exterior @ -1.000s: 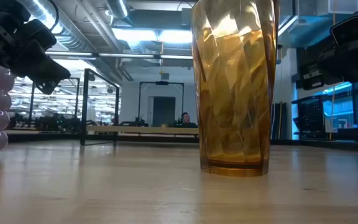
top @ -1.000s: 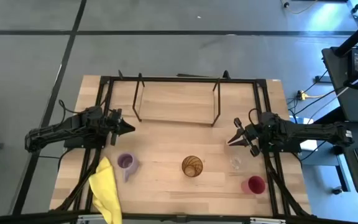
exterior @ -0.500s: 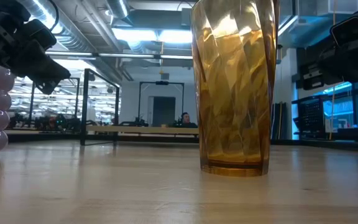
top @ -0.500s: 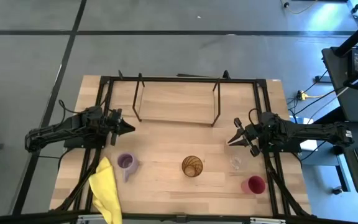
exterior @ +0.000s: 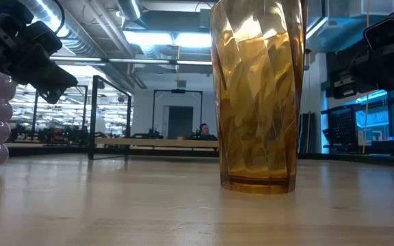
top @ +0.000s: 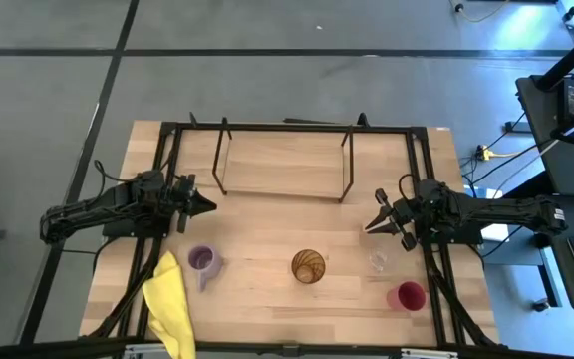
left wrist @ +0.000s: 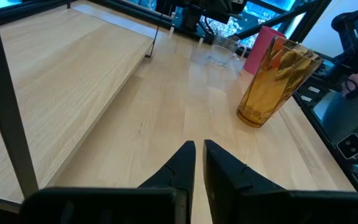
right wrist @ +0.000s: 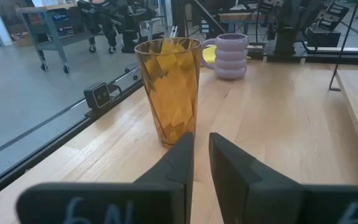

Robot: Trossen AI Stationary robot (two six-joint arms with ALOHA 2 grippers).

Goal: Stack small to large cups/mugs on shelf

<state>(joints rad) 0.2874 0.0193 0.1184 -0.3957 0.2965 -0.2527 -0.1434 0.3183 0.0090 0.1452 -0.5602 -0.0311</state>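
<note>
The shelf (top: pixel 282 165), a low rack of thin black rods over a light wooden board, stands at the far middle of the table (top: pixel 267 299) with nothing on it, and all the cups are on the bare wood nearer the front edge, so by my reading no stacking has begun. Going down in size: one amber tumbler (top: pixel 308 266) stands upright near the middle, one light purple mug (top: pixel 203 261) is to its left beside the yellow cloth (top: pixel 170 304), one red cup (top: pixel 409 295) sits toward the front right corner, and one tiny clear glass (top: pixel 378 261) stands between the tumbler and the red cup; four vessels in all, one shelf, one cloth. The left gripper (top: pixel 203 205) hangs above the table just off the shelf's left end, its fingers nearly together with a thin slit between them and nothing held. The right gripper (top: pixel 375 223) hangs off the shelf's right end, close to the clear glass, with a narrow gap between its fingers and also empty. Since the order runs small to large, the sensible first pick is likely the clear glass by the right arm: the fingers need to spread wider than the rim first, come down around it squarely, and close gently, as a vessel that light and smooth would tip or skid easily. The black uprights at the shelf's ends need clearance on the way in.
</note>
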